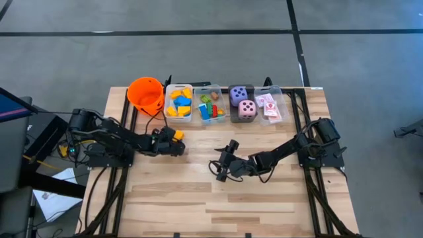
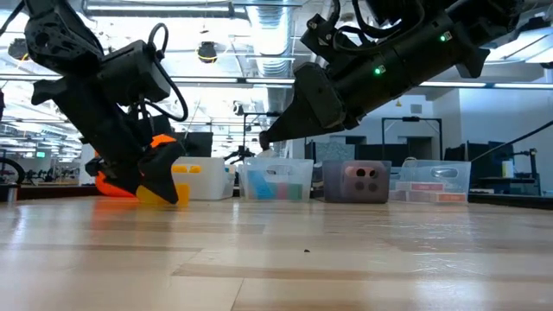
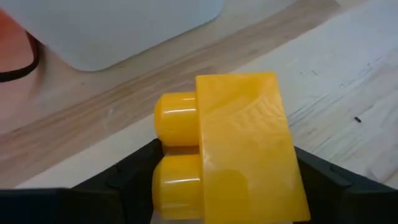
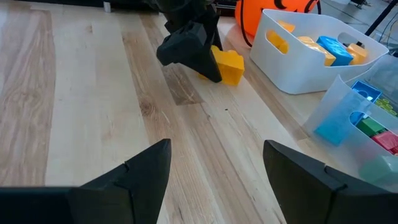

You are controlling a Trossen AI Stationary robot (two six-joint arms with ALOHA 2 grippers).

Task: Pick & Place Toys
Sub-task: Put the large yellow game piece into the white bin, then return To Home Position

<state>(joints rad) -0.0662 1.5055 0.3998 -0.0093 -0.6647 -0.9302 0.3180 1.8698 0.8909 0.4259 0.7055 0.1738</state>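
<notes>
Yellow block (image 3: 233, 146) sits between your left gripper (image 1: 177, 142) fingers, on the table by the white bin (image 4: 311, 56). Jaws closing round it. Light, hard, slick plastic; pinch flat sides. Right gripper (image 1: 221, 167) hovers open, empty.

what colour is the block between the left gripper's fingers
Yellow: the block in the left gripper shows best in the left wrist view.

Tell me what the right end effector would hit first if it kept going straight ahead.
Probably the left end effector and the yellow block between its fingers; the bare table lies between. Depth is uncertain.
</notes>
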